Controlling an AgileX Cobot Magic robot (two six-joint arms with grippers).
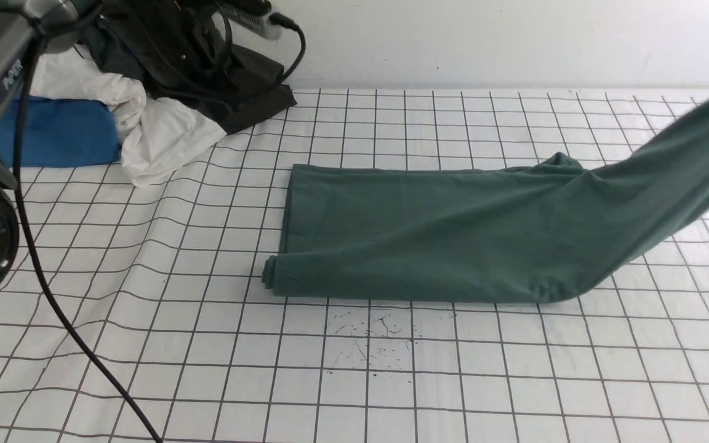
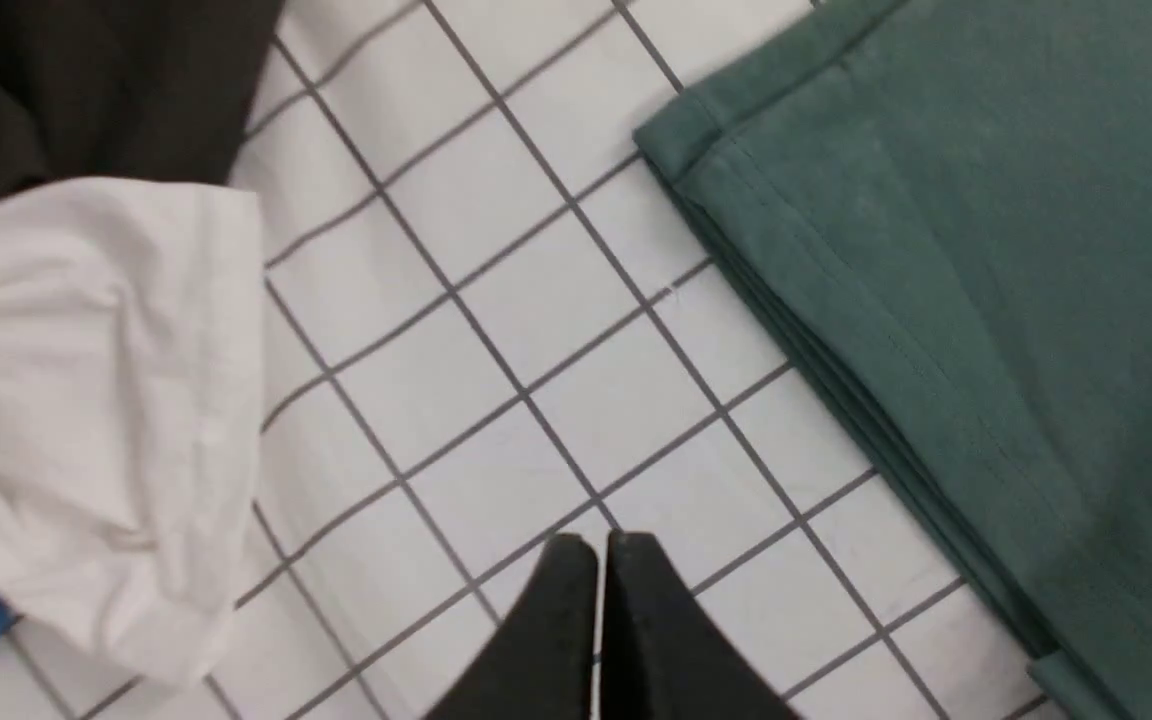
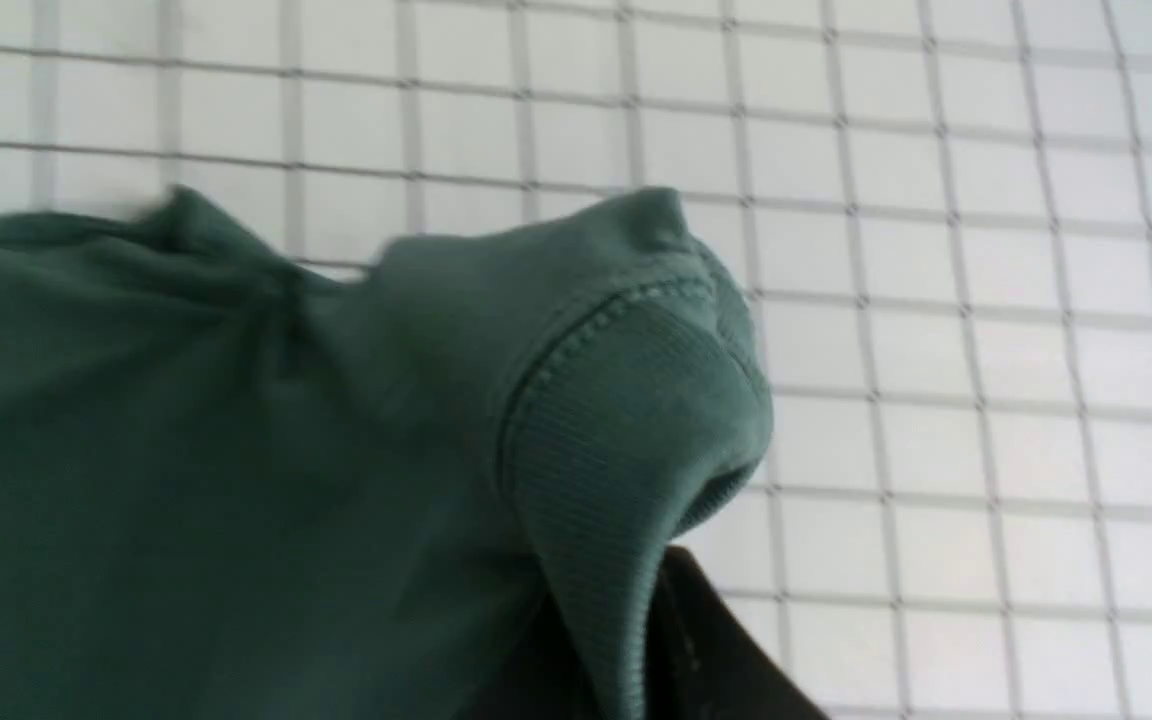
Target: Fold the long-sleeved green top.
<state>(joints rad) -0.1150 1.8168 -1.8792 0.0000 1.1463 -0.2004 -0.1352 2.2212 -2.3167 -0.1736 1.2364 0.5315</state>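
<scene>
Left fingers (image 2: 556, 625) are pressed together, empty, hovering over bare worktop (image 1: 207, 369) just beside the left end of the top (image 1: 428, 234). Right fingers (image 3: 711, 660) pinch a ribbed edge (image 3: 626, 400) and hold that end up toward the right edge. By my reading the lengthwise folds are done: the top lies mid-worktop as a layered strip, with the crosswise fold not yet made. Right fingers are mostly hidden by cloth and outside the front view. Cuff or collar, I cannot tell.

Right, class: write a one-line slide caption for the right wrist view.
Right gripper clamps the green long-sleeved top by its ribbed edge, raised above the gridded table cover.
</scene>
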